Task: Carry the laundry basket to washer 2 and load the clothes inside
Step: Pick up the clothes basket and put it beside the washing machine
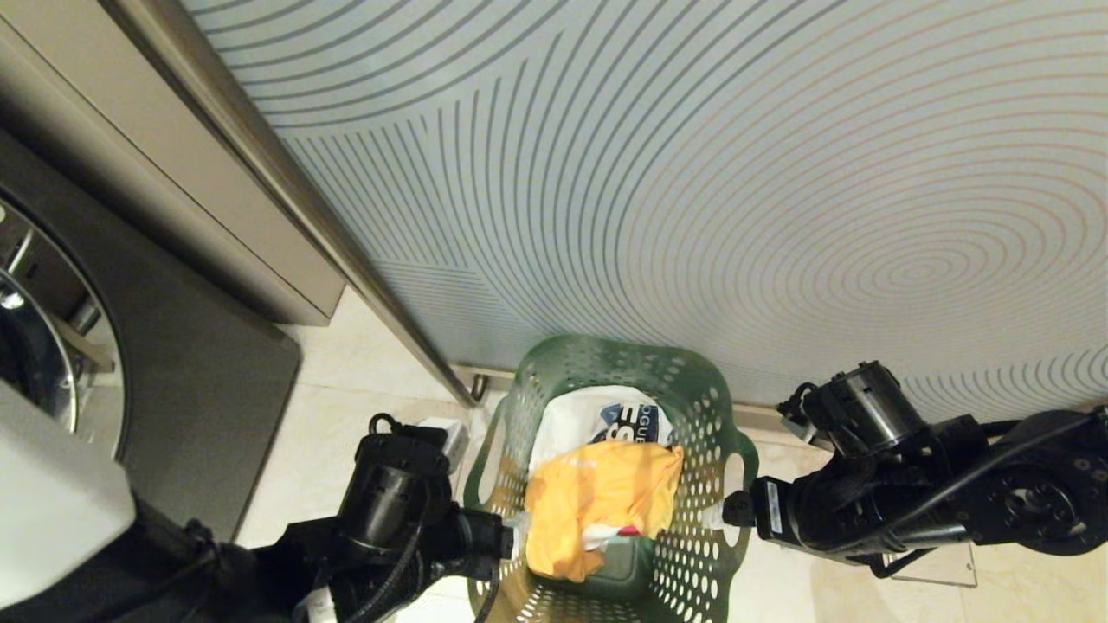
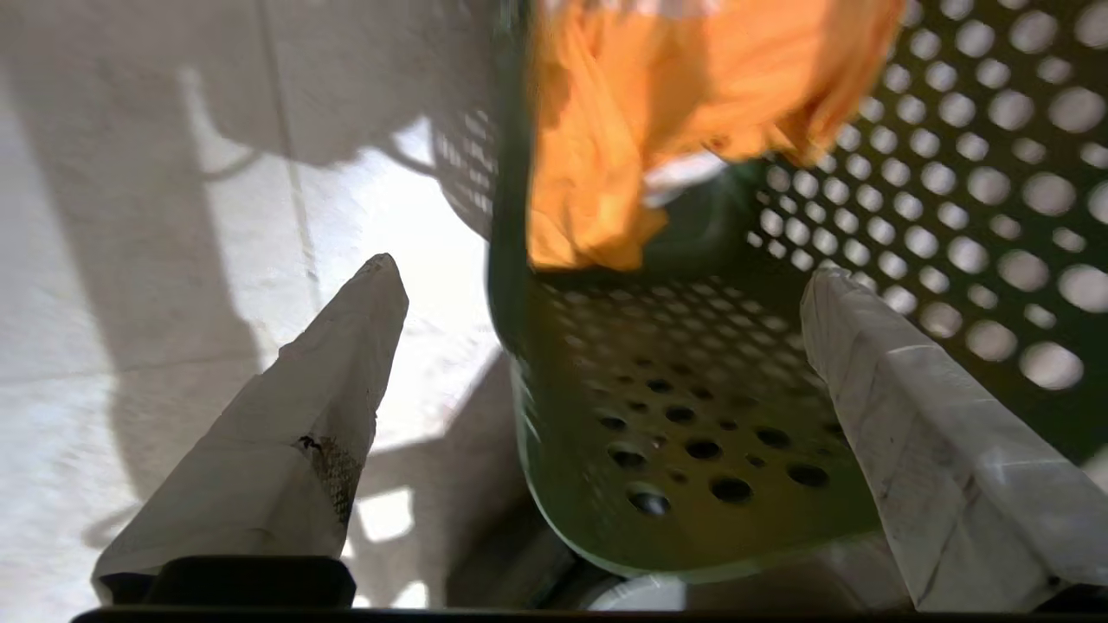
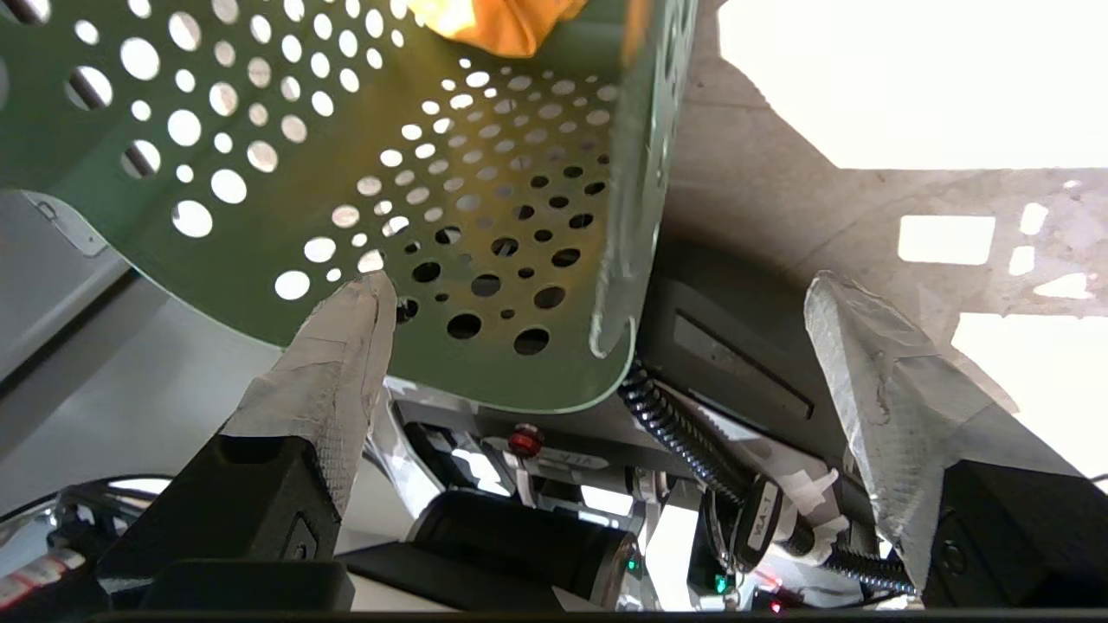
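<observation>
Head view: the laundry basket [image 1: 701, 407], dark green with round holes, stands on the pale tiled floor [image 1: 363, 381] in front of a glass panel with curved stripes [image 1: 692, 173]; inside it lie a yellow garment [image 1: 602, 502] and, behind that, a white garment with a dark print [image 1: 597, 420]; the left gripper [image 1: 518, 535] is at the basket's left rim, and the right gripper [image 1: 718, 515] is at the right rim, just beside a slot handle; a dark grey washer with a chrome-rimmed round door [image 1: 52, 346] is at the far left, and no number label shows on it, so I cannot tell which washer it is

Left wrist view: the left gripper [image 2: 606, 277] has its two taped fingers [image 2: 294, 433] spread wide; the basket rim [image 2: 511, 260] passes between them, one finger outside over the floor and the other inside the basket, and neither presses on the plastic; the yellow garment [image 2: 658, 104] lies further in

Right wrist view: the right gripper [image 3: 602, 285] is also spread wide; one taped finger [image 3: 333, 363] is at the perforated wall [image 3: 346, 130], the other [image 3: 883, 381] is well apart outside the rim; nothing is clamped
</observation>
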Available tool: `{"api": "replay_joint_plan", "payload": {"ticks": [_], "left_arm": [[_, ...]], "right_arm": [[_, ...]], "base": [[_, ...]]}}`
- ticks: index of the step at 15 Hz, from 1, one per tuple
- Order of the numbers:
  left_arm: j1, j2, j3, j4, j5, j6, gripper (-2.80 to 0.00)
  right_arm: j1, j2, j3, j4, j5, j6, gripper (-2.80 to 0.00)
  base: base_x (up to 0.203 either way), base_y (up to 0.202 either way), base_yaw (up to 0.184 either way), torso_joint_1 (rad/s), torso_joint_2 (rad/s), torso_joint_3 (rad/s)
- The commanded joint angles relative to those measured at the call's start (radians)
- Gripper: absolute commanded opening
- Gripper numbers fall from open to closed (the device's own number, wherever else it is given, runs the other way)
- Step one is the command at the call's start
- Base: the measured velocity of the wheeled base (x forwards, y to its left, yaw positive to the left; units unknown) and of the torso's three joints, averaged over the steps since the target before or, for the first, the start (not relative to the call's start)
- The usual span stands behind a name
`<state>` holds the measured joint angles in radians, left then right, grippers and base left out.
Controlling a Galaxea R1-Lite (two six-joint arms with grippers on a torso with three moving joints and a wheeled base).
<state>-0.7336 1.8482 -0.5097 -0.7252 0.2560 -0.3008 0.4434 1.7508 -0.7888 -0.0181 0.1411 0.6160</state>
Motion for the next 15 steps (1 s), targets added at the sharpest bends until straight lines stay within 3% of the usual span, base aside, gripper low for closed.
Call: {"api": "replay_joint_plan", "payload": {"ticks": [1,6,9,12,15], "left_arm": [[0.0,0.044,-0.023,-0.01,0.021,0.017,0.0],[0.008,0.139,-0.067,-0.123,0.048,0.085,0.0],[0.016,0.181,-0.106,-0.158,0.049,0.102,0.0],[0.017,0.19,-0.128,-0.159,0.039,0.088,0.0],[0.023,0.189,-0.152,-0.16,-0.003,0.042,0.0]], "right_arm": [[-0.005,-0.004,0.003,0.0,0.002,0.004,0.0],[-0.006,0.01,0.001,-0.003,0.002,0.002,0.0],[-0.006,0.027,0.015,-0.117,-0.001,0.001,0.0],[-0.009,0.066,0.007,-0.152,0.001,0.003,0.0],[-0.009,0.111,0.022,-0.295,0.003,0.003,0.0]], "base": [[0.0,0.0,0.0,0.0,0.0,0.0],[0.0,0.0,0.0,0.0,0.0,0.0],[0.0,0.0,0.0,0.0,0.0,0.0],[0.0,0.0,0.0,0.0,0.0,0.0],[0.0,0.0,0.0,0.0,0.0,0.0]]}}
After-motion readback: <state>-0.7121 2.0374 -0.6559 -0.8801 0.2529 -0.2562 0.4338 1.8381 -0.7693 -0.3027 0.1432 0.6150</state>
